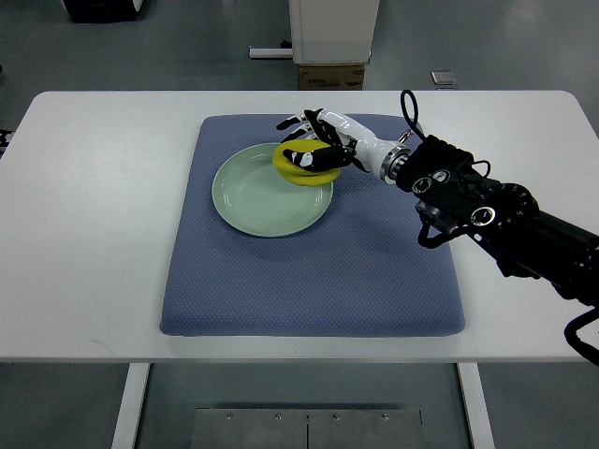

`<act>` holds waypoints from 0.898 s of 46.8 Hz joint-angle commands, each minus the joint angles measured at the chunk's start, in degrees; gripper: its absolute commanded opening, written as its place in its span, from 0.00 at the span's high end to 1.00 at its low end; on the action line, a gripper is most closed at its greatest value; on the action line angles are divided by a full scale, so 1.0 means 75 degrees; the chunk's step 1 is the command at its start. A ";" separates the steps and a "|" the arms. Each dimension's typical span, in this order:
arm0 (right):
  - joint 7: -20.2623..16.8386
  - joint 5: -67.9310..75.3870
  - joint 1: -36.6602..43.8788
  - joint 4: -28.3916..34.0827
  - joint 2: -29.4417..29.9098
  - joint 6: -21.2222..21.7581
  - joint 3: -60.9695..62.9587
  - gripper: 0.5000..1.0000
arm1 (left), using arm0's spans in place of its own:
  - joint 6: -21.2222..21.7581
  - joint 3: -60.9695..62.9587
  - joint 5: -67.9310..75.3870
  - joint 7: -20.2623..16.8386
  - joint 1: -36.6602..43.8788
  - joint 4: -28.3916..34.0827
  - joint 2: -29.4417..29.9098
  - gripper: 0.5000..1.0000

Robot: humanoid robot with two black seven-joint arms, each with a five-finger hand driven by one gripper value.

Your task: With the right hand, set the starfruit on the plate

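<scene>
Top view: our right hand (314,145), black-and-white w/ fingers, comes in from the right edge on a black arm and sits over the far-right rim of the round pale-green plate (257,201). Fingers curl around the yellow starfruit (301,164), so we read the hand as grasping it, not let go. Fruit overlaps the plate's upper-right edge; can't tell if it rests on the rim or hangs just above it.

Left arm: not in view.

Plate sits toward the far-centre of a blue-grey padded mat (309,281), mat on the white surface (94,234). Mat prob. there to stop the plate sliding and to cushion any drop.

Why the hold looks as it does, our guess: fingers wrap from the top and far side, so the underside of the fruit stays free to meet the plate first. Wrist comes in low and angled from the right, which keeps the arm clear of the plate.

Judgement: placing step, late on. Fruit is at the rim, not centre. Next move prob. needs a small shift inward before opening, else the fruit could tip off the edge onto the mat.
</scene>
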 commanded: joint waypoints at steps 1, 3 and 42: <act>-0.0001 -0.0010 -0.0001 -0.0005 -0.0001 -0.0083 -0.0084 1.00 | 0.0000 0.0006 -0.0001 0.0000 0.0000 0.0000 0.0000 0.00; -0.0001 -0.0010 -0.0001 0.0006 -0.0001 -0.0106 -0.0108 1.00 | 0.0000 -0.0005 -0.0001 0.0000 0.0000 0.0000 0.0000 0.00; 0.0010 -0.0033 -0.0036 0.0475 -0.0001 -0.0118 -0.0600 0.28 | 0.0000 0.0006 -0.0001 0.0000 0.0000 0.0000 0.0000 0.00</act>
